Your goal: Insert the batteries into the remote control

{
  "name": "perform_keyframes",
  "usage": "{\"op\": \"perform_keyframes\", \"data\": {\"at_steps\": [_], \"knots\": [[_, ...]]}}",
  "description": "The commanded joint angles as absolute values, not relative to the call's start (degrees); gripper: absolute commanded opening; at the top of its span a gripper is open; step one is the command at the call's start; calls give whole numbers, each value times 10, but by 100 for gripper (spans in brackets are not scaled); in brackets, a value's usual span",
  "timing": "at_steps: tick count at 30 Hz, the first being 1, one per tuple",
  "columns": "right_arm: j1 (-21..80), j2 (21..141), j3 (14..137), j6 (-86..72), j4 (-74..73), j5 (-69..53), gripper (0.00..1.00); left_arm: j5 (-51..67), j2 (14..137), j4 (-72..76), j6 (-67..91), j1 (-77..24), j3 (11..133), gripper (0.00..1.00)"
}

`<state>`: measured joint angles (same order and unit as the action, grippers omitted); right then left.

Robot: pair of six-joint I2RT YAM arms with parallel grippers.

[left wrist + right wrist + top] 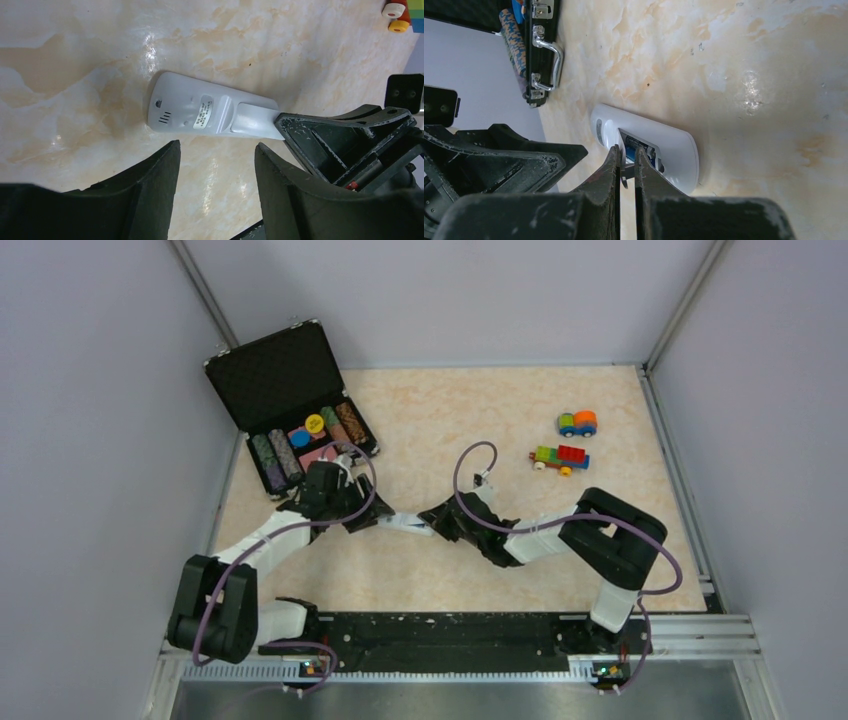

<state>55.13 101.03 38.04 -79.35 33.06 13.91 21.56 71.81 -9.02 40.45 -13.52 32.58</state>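
The left gripper [217, 150], black claw apart and empty, is hovering beside the flat white plastic remote control [200, 112], which is lying back-up on the marbled beige table [75, 75] between both arms. The right gripper [627, 151], fingers together, is probing its open bay, where a slim blue battery [650, 159] seems to be sitting. Pressing it flat, I'd judge, is coming next. The dark blue battery is partly showing.

On my left lies an open black chip case [290, 400]; right, an orange toy car [577, 423] near a red-green toy car [560, 457].
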Motion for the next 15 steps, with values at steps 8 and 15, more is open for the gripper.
{"op": "perform_keyframes", "data": {"at_steps": [8,15], "knots": [[578,1029,413,-783,230,122,8,274,748,-35,404,-133,331,50],[580,1024,425,-798,178,120,15,282,762,-12,416,-133,325,45]]}}
